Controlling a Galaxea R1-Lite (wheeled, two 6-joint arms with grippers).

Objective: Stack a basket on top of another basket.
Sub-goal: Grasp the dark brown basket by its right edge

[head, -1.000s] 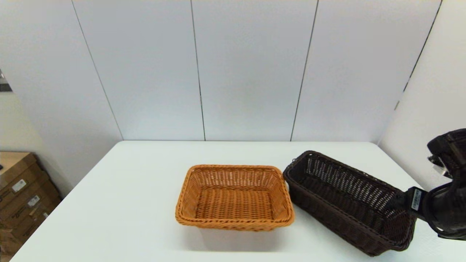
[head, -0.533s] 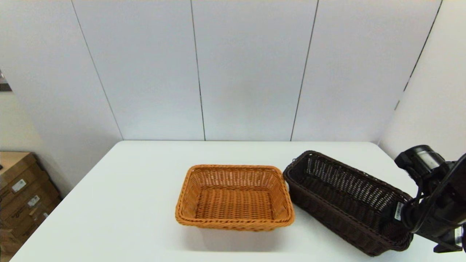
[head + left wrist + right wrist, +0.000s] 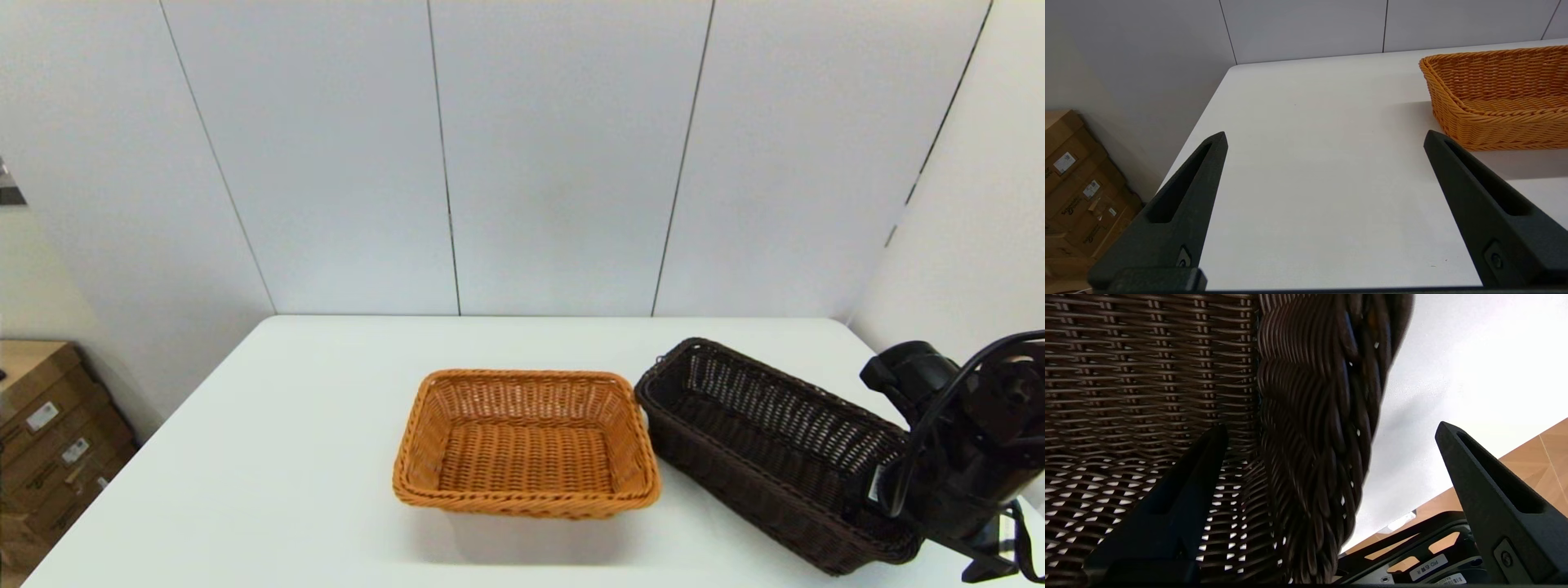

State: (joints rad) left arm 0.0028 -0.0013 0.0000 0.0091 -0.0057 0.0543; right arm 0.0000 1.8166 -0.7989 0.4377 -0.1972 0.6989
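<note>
While the right pincer (image 3: 1327, 428) gapes wide astride the dark basket's (image 3: 767, 449) rim, unclosed, a shallow bite could slip, tipping it against the tan basket (image 3: 526, 445).

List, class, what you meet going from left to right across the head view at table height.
Cardboard boxes beside the table → orange-tan wicker basket → dark brown wicker basket → right hand, open, straddling that basket's end wall.
</note>
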